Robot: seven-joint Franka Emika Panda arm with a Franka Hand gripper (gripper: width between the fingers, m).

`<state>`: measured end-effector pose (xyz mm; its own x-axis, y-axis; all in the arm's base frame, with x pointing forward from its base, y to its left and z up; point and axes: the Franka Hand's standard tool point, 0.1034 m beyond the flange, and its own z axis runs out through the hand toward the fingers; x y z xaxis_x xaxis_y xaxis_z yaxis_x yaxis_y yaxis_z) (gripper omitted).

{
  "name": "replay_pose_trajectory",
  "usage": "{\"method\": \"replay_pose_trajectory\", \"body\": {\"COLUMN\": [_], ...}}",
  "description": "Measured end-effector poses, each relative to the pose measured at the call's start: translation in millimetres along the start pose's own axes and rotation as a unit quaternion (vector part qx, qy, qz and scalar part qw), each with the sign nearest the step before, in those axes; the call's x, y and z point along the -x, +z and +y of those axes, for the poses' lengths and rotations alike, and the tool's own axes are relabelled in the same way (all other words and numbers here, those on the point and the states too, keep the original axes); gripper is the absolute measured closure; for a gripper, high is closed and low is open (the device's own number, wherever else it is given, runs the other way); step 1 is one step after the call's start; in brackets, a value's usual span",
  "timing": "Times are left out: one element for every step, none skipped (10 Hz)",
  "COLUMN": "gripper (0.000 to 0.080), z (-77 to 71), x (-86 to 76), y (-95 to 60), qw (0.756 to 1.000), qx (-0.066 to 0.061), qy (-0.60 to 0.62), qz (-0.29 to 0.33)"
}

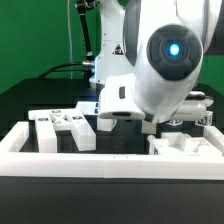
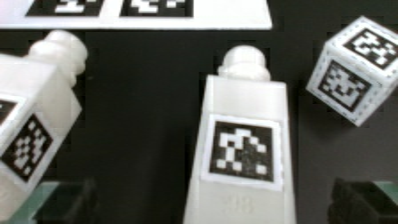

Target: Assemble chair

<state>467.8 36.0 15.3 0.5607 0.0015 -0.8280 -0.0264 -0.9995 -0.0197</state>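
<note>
Above the black worktop (image 1: 120, 143), the gripper (image 1: 128, 123) hung with its jaws wide apart and nothing clamped between them. In the exterior view the chair parts (image 1: 80, 130) lay in 2 groups inside the long white border rails (image 1: 100, 165). A left group (image 1: 62, 125) sat at about 9 o'clock from the gripper, on the exterior view's left. A right group (image 1: 185, 147) sat at about 4 o'clock, on the exterior view's right, in full view in front of the arm (image 1: 165, 60). Their tags were too small to read there. The wrist view showed 3 parts up close. A long leg (image 2: 240, 140), with a rounded peg at 1 end and a square black-and-white tag on its face, lay directly under the gripper (image 2: 214, 205). Its tagged end sat between the 2 dark fingers (image 2: 63, 205), and a strip of worktop showed on each side, so neither finger touched it. A second pegged leg (image 2: 36, 110) lay beside it, apart and roughly parallel. A tilted tagged block (image 2: 365, 70) lay near on the other side, also apart. Beyond the pegs the marker board (image 2: 143, 10) lay flat on the worktop.
</note>
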Motion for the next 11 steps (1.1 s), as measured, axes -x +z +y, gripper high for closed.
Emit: {"method": "replay_pose_trajectory", "body": {"gripper": [0.0150,0.0150,0.0150,0.0177,0.0177,0.0360,0.0514,0.0514,0.0512,0.0512,0.0512], "z": [-1.0,-2.1,-2.3,-2.3,-2.5,-2.5,-2.9,-3.1,-3.6,-3.9,-3.9], "x": [-6.7,-6.9,-8.3,-8.9,-9.0,-9.1,-9.4,-9.4,-9.3,-9.3,-9.3], "y": [-2.4,-2.2,0.0,0.6,0.9,1.4,1.8,1.7,1.8,1.8,1.8], "qw": [1.000,1.000,1.000,1.000,1.000,1.000,1.000,1.000,1.000,1.000,1.000], "qx": [0.000,0.001,0.001,0.001,0.001,0.001,0.001,0.001,0.000,0.001,0.001], "qy": [-0.001,-0.001,-0.001,-0.001,-0.001,-0.001,-0.001,-0.001,-0.001,-0.002,-0.002], "qz": [0.013,0.014,0.013,0.013,0.012,0.012,0.012,0.012,0.012,0.012,0.012]}}
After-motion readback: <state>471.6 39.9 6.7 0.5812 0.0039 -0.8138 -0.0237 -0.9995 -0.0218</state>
